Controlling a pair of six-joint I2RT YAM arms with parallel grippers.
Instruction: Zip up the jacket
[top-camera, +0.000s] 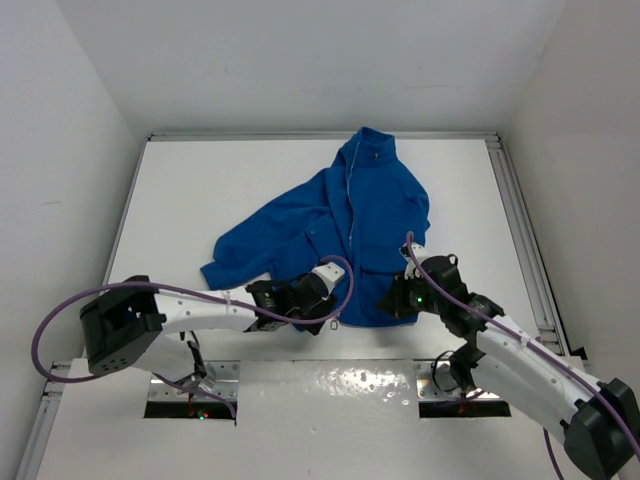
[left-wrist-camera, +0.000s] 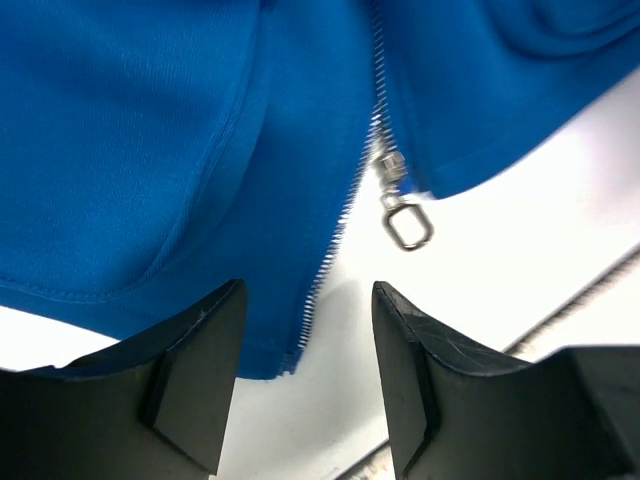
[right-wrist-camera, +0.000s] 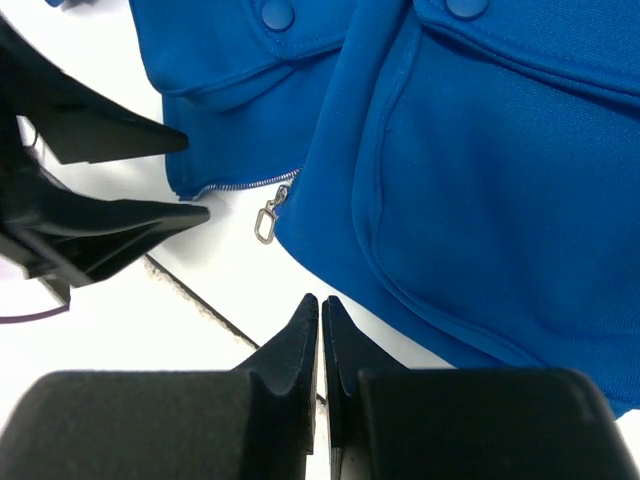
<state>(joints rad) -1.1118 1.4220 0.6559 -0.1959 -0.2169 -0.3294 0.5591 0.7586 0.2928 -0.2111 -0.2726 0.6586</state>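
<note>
one ring-tipped silver zipper pull (left-wrist-camera: 405, 222) hangs from the soft blue jacket (left-wrist-camera: 130, 150).

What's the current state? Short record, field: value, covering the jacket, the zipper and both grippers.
jacket: blue fleece, spread on the white table, collar at the far side
zipper slider: silver, ring pull hanging, near the bottom hem, touched by neither gripper
left gripper: open, empty, aimed at the hem just below the slider
right gripper: shut, empty, over the jacket near the hem
</note>
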